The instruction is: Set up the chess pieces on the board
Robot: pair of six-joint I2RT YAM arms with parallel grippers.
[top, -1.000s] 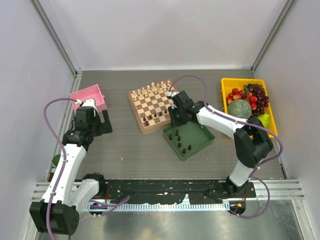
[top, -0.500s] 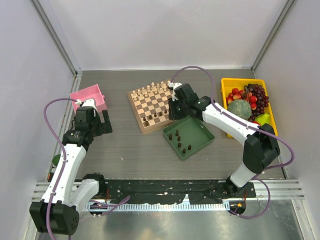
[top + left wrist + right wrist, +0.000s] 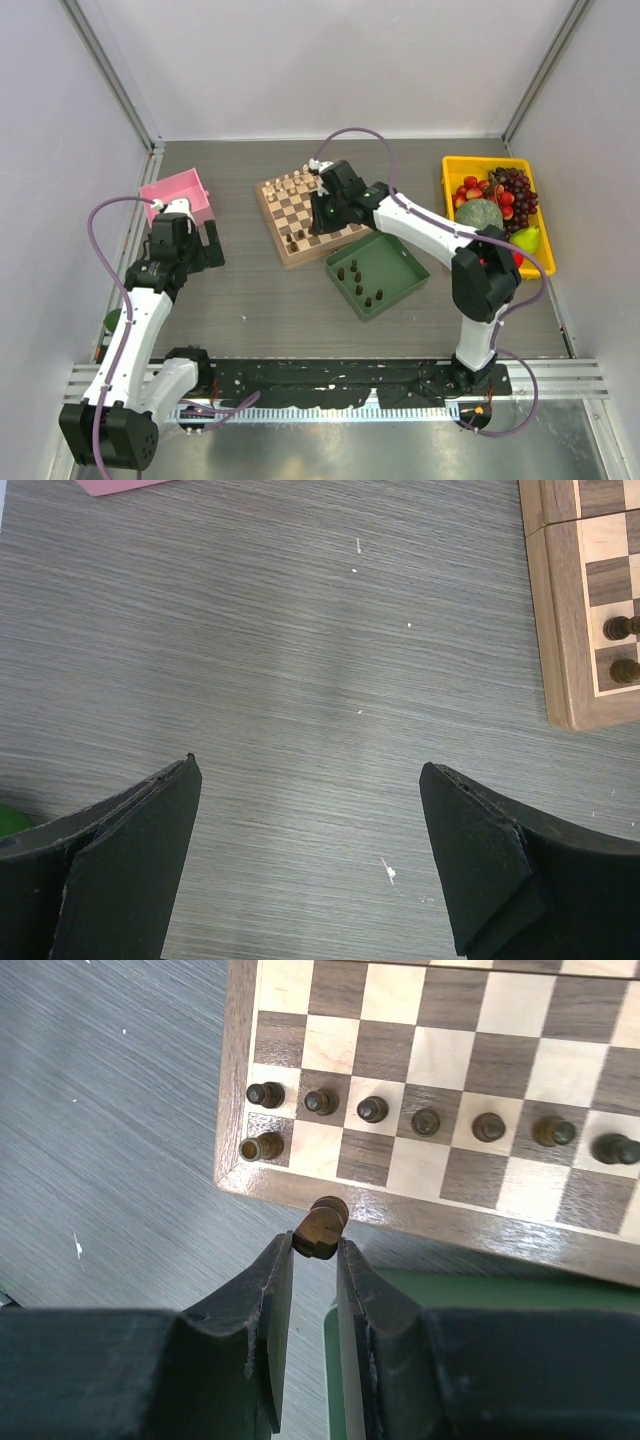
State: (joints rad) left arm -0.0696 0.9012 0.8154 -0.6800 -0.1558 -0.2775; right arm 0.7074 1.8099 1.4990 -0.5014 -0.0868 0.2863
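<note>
The board [image 3: 283, 206] lies at the table's middle back, with pale pieces along its far rows and several dark chess pieces [image 3: 372, 1109] on its near rows. My right gripper [image 3: 312, 1243] is shut on a dark brown chess piece [image 3: 320, 1228], held just above the board's near border [image 3: 400, 1208]; in the top view it [image 3: 327, 213] hangs over the board. More dark pieces [image 3: 358, 283] stand in the green tray [image 3: 398, 262]. My left gripper [image 3: 310, 860] is open and empty over bare table, left of the board's edge [image 3: 556, 630].
A pink bin [image 3: 180, 195] sits at the back left beside my left arm. A yellow bin of fruit [image 3: 497, 206] stands at the back right. The green tray lies just right of the board's near corner.
My right gripper has moved left from the green tray to over the board's near side, carrying a dark piece. The left arm has not moved.
</note>
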